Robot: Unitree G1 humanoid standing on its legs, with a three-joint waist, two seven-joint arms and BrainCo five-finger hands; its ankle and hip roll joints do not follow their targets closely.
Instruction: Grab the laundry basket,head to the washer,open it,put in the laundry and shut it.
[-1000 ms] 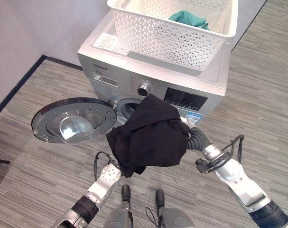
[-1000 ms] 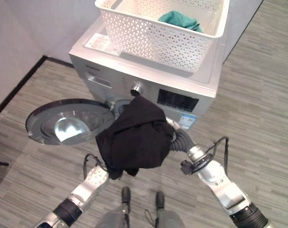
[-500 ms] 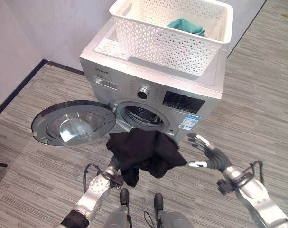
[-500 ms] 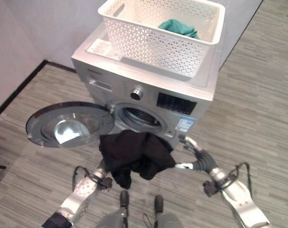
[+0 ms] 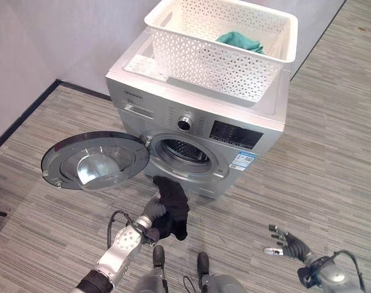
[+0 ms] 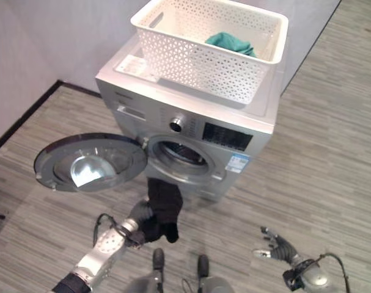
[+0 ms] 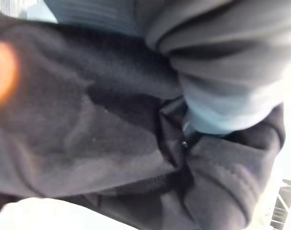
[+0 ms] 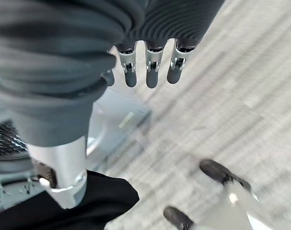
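Left hand [image 5: 153, 213] clenched on black garment [image 5: 172, 206] below open washer [image 5: 197, 131]; right hand [image 5: 287, 244] spread, empty.

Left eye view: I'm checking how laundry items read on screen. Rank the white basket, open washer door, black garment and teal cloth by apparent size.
1. white basket
2. open washer door
3. black garment
4. teal cloth, partly hidden inside the basket
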